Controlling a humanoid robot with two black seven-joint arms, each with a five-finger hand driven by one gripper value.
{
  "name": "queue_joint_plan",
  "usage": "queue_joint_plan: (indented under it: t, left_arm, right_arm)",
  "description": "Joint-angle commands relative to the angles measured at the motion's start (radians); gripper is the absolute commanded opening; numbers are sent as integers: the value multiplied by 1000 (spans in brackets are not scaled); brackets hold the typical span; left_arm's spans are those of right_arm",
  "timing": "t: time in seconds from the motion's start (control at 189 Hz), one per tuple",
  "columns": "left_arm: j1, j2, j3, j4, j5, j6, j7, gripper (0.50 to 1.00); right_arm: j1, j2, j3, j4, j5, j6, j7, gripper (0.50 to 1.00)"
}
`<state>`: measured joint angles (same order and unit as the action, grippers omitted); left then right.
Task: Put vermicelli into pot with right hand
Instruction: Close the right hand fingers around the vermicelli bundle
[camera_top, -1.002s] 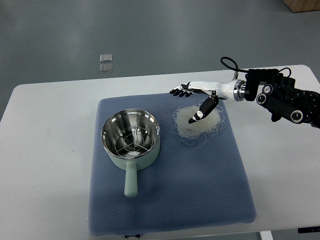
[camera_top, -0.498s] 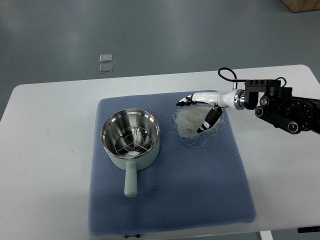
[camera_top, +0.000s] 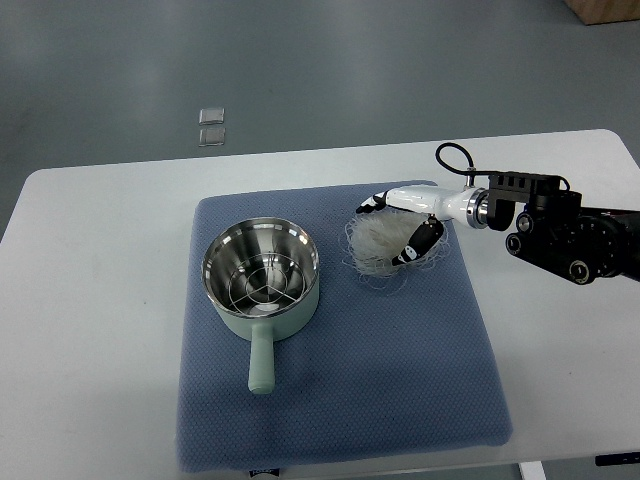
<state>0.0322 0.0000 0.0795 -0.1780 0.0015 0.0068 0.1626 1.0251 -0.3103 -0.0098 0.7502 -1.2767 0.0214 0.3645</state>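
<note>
Fingers (camera_top: 372, 203) of the right hand (camera_top: 400, 215) curl around the far side of the vermicelli (camera_top: 388, 244), while the dark thumb presses down on the nest's near right side, so the hand closes on the noodles from above; whether the nest is lifted off the mat cannot be told.

Going left to right: the white counter (camera_top: 90, 300) carries one blue textured mat (camera_top: 390, 390) that covers most of its middle and reaches the near edge. On the left half of the mat stands one pot (camera_top: 262, 277), pale green outside and steel inside, with a wire rack showing at its bottom. Its single handle (camera_top: 261, 361) points toward the counter's near edge. The pot holds no noodles.

Just right of the pot, apart from its rim, lies the one nest of pale, tangled vermicelli, toward the mat's far right corner, with loose strands spilling onto the mat.

Right of that, one arm (camera_top: 560, 235) comes in from the right edge over the counter's right side, a white wrist section leading to black housing, with one black cable looped above it.

On the grey floor beyond the counter's far edge, toward the left, are two small square plates (camera_top: 211, 127), one just behind the other.
</note>
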Motion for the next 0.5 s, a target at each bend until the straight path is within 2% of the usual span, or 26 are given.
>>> queue_joint_plan:
  t: [0.0, 0.08, 0.26, 0.329, 0.493]
  left_arm:
    - [0, 0, 0, 2, 0, -1, 0, 1000]
    - [0, 0, 0, 0, 0, 1, 0, 1000]
    - [0, 0, 0, 0, 0, -1, 0, 1000]
    - [0, 0, 0, 0, 0, -1, 0, 1000]
    - [0, 0, 0, 0, 0, -1, 0, 1000]
  right_arm:
    - [0, 0, -53, 0, -6, -66, 28, 768]
    - [1, 0, -85, 0, -7, -90, 39, 719]
    - [6, -1, -87, 0, -6, -89, 56, 588]
    - [12, -3, -85, 0, -3, -84, 70, 505]
    - [33, -1, -85, 3, -3, -83, 117, 500]
